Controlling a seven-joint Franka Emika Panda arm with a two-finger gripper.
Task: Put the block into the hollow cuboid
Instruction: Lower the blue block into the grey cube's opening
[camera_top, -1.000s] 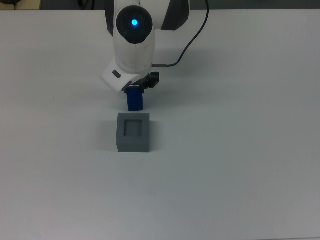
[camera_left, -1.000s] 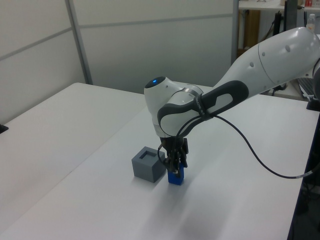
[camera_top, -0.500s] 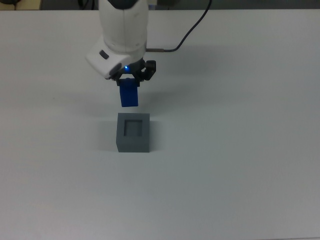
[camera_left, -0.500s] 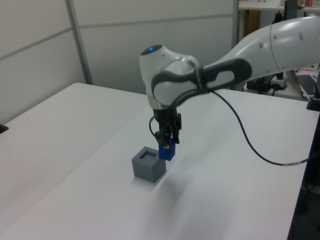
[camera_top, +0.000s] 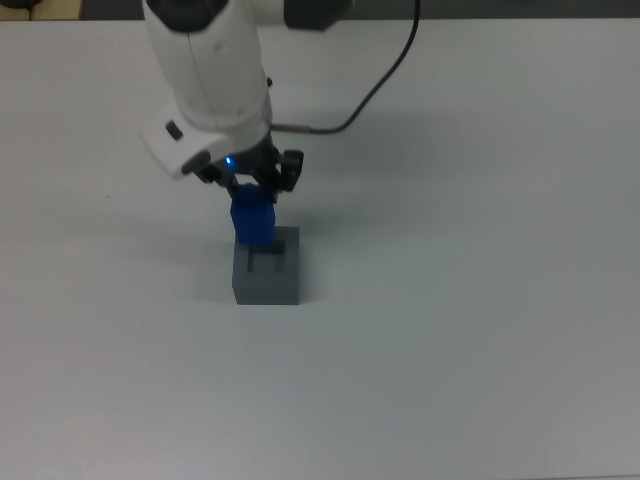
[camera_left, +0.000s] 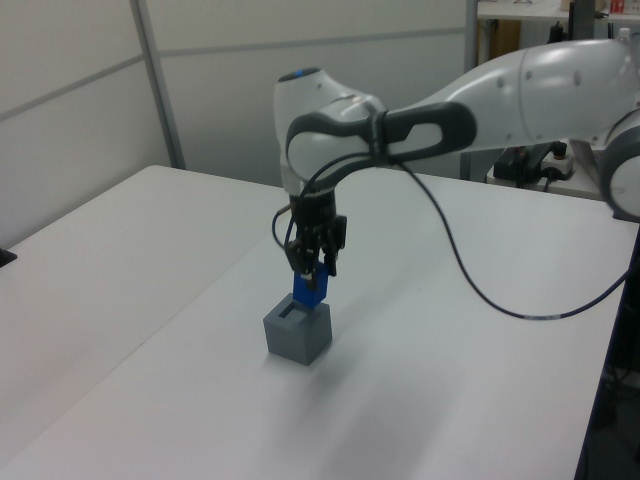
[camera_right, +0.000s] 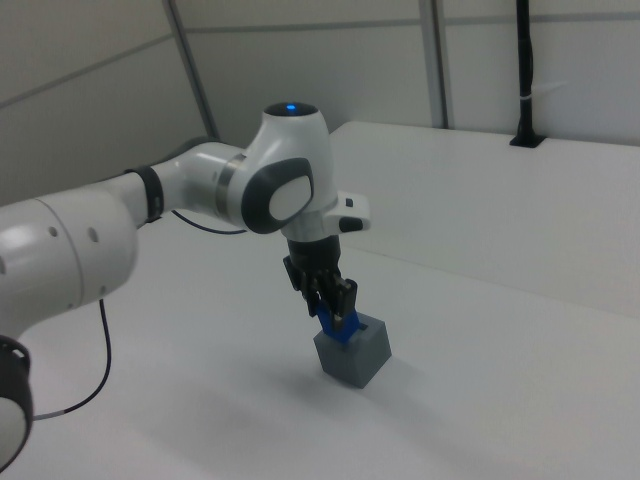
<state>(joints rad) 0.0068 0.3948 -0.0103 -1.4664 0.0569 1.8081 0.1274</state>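
The blue block (camera_top: 252, 222) hangs upright in the air, with my gripper (camera_top: 250, 192) shut on its upper end. It sits over the arm-side edge of the grey hollow cuboid (camera_top: 268, 277), covering part of the square recess in the top view. In the left view the block (camera_left: 309, 288) hovers just above the cuboid's (camera_left: 298, 334) top, its lower end near the rim. The right view shows the block (camera_right: 335, 326) held by the gripper (camera_right: 331, 305) over the cuboid (camera_right: 354, 355). The block's tip is not yet inside the recess.
The cuboid stands alone on a wide white table (camera_top: 480, 330). A black cable (camera_top: 375, 85) runs from the arm toward the top view's upper edge. Wall panels (camera_left: 250, 90) rise behind the table in the left view.
The gripper has carried the block up off the table and across until it is over the cuboid's arm-side edge. The cuboid has not moved.
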